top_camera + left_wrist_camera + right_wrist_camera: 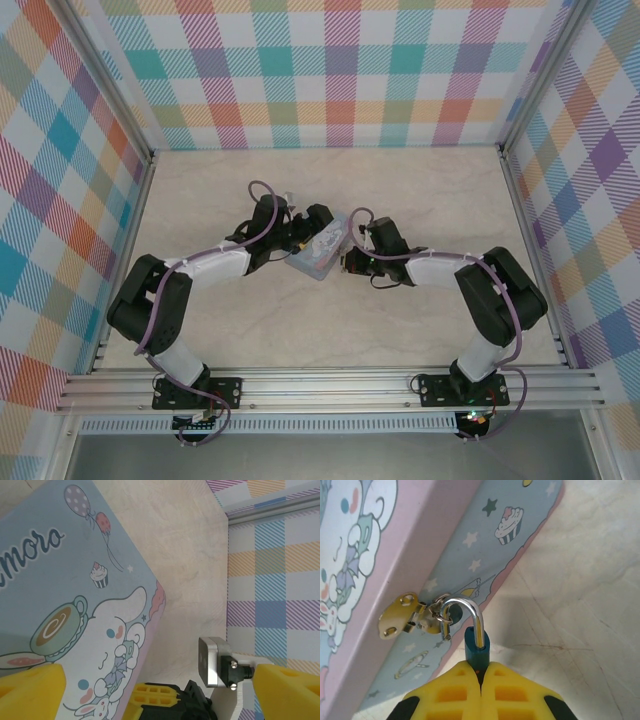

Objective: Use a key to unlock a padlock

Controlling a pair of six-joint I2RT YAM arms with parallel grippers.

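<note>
Right tool [481,672]: its two yellow ribbed fingers are pressed together. The tips pinch the lower end of a small padlock [477,649] with a teal-blue body and a thin silvery shackle.
Padlock: it stands straight out past the right tool's fingertips, with its body half hidden between them. The shackle arches ahead of the tips and over to their left, where it hooks into a small metal ring on the tin's side. Only one shackle leg can be seen entering the body.
Latch [397,617]: a brass-coloured metal hasp, left of the shackle and just beside it, lying against the tin's side wall.
Tin [485,540]: a pale blue rectangular metal box with pink edging, printed with stars, a cupcake and a white cartoon animal. It lies ahead of the right tool and up to its left.
Tabletop [580,605]: a pale marble-patterned surface, showing to the right of the right tool and beneath the tin.
Left tool [157,672]: its yellow fingers are spread wide apart. One finger sits over a corner of the tin's pictured lid and the other is well beyond the tin's edge. Whether either finger touches the tin cannot be told.
Grey block [212,661]: a small silver-grey metal piece with two screws, just inside the left tool's off-tin finger.
Walls [275,580]: pastel plaid panels, beyond the left tool past the tabletop's edge.
From above: the two tools flank the tin, one at each long side.
</note>
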